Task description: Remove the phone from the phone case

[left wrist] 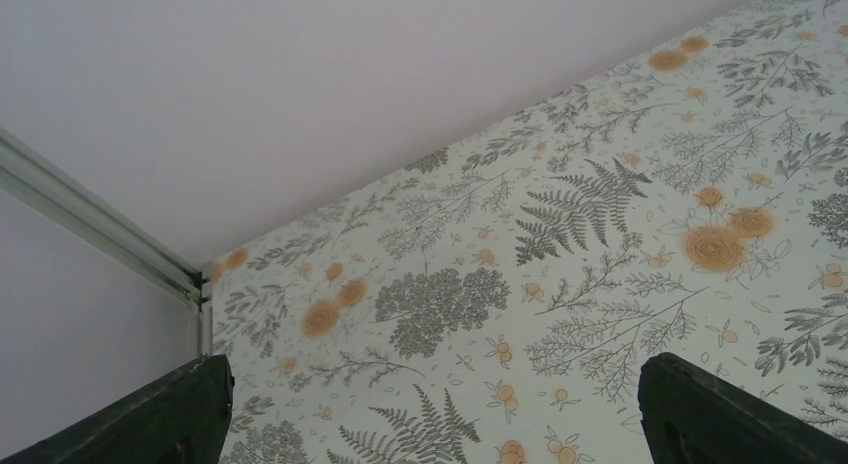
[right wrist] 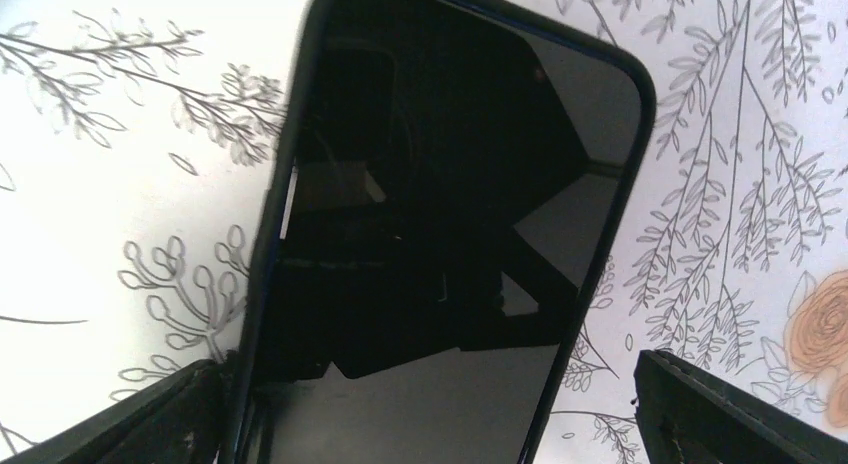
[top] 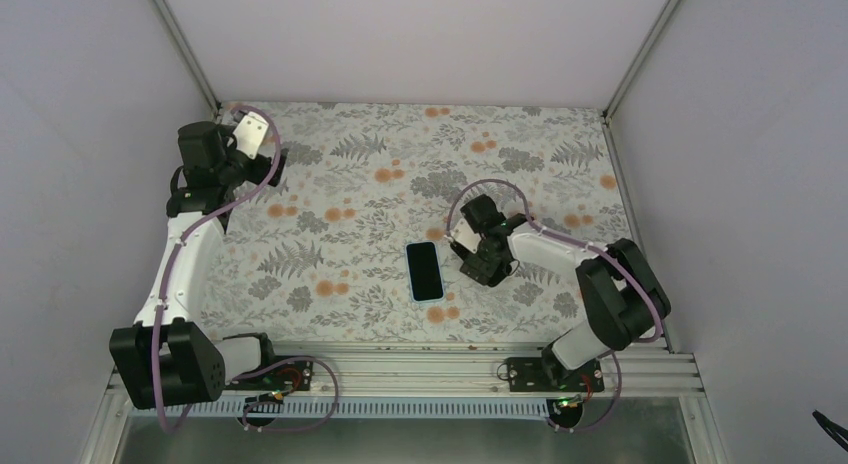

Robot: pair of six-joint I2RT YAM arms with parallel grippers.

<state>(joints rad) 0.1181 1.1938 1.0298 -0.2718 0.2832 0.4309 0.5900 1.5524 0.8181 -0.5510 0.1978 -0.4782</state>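
The phone (top: 424, 270) lies flat, screen up, in a light blue case near the middle of the floral table. In the right wrist view another phone, with a black rim, fills the space between my fingers. My right gripper (top: 463, 256) sits just right of the phone in the light blue case and is open (right wrist: 425, 414). Its left finger (right wrist: 150, 414) is at the black-rimmed phone's edge and its right finger (right wrist: 740, 409) stands apart from it. My left gripper (top: 272, 162) is open and empty (left wrist: 430, 414) over the back left part of the table.
The floral table cover (top: 340, 214) is enclosed by pale walls at the back and sides. A metal corner post (left wrist: 90, 224) stands by the left gripper. A slotted rail (top: 400, 369) runs along the near edge.
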